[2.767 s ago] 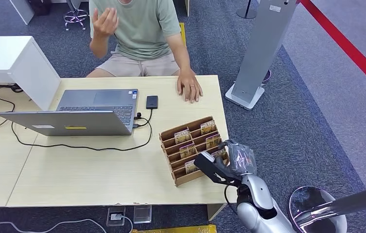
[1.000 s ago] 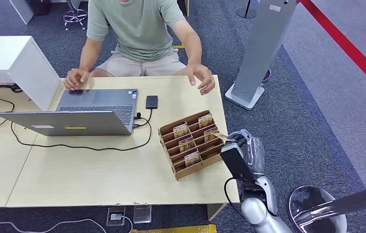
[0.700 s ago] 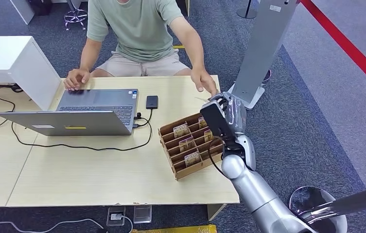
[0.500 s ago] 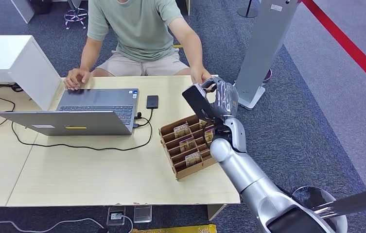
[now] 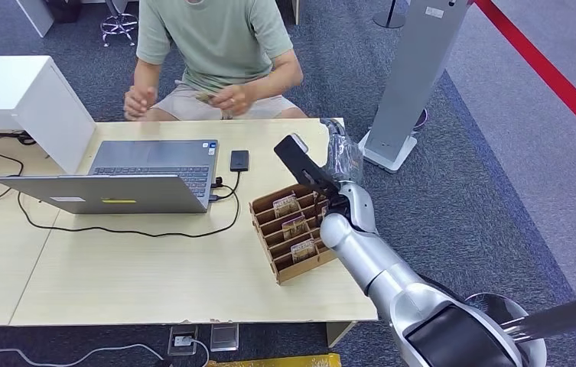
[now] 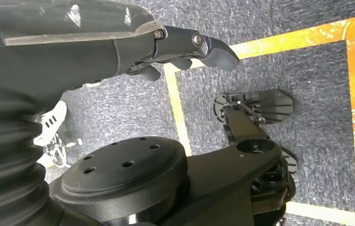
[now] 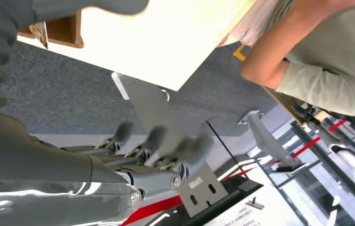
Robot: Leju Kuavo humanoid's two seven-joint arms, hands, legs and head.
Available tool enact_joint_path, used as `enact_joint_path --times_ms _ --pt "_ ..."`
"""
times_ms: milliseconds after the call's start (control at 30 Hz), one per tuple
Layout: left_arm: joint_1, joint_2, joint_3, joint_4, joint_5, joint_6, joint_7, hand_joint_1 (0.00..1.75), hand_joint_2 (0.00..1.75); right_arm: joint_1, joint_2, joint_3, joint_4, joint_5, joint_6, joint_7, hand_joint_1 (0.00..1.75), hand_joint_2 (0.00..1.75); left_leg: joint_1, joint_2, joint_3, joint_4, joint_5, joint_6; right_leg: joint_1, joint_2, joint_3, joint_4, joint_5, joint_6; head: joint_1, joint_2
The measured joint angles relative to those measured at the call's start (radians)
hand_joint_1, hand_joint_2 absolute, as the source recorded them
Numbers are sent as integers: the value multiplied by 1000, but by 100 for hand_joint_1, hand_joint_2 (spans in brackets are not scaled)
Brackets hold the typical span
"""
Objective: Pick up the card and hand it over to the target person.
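Grey carpet surrounds a pale tabletop (image 5: 154, 267) where the card (image 5: 206, 97) now sits in the seated person's hands (image 5: 227, 98), beyond the far edge and well ahead-left of the robot's right hand (image 5: 330, 157). That hand hangs empty, fingers spread, above the wooden card rack (image 5: 300, 229). The left hand (image 6: 185, 44) dangles empty.

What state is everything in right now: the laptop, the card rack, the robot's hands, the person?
Laptop: open on the table.
Card holder: cards standing in its slots.
Right hand: raised over the table, fingers apart, empty.
Left hand: hanging, holding nothing.
Person's hands: holding a card.
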Motion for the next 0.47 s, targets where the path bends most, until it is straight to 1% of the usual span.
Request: enact_joint_path --times_ms 67,133,200,267,333,433,467 --pt "11 2 6 -1 9 5 -7 0 175 93 -32 -77 -209 -27 0 -65 0 175 0 -1 0 1 0 0 0 -1 0 0 -1 0 0 0" --pt "20 3 9 -1 15 8 -12 0 175 191 -100 -62 -442 -80 0 -56 0 175 0 -2 0 1 -1 0 0 -2 0 0 -1 0 0 0" --pt "26 3 10 -2 18 9 -17 0 175 283 -183 -22 -649 -159 2 -29 0 175 0 -3 -1 1 0 0 0 -4 0 0 -1 1 0 0" --pt "29 4 12 -2 21 9 -20 0 175 382 -258 -8 -824 -254 11 -39 0 175 0 -5 -1 1 0 1 0 -6 1 -1 -1 1 0 0" --pt "29 4 13 -2 24 8 -22 0 175 461 -308 -3 -928 -329 26 -57 0 175 0 -8 -1 1 -1 1 0 -9 2 -2 -2 1 0 0" --pt "29 5 19 -3 30 7 -24 0 175 564 -339 -15 -997 -413 62 -100 0 175 0 -9 -1 1 -1 2 0 -10 3 -2 -3 1 0 0" --pt "29 5 20 -4 32 7 -24 0 175 582 -343 -18 -1005 -423 69 -107 0 175 0 -8 -1 2 -2 2 0 -9 2 -2 -3 1 0 0"
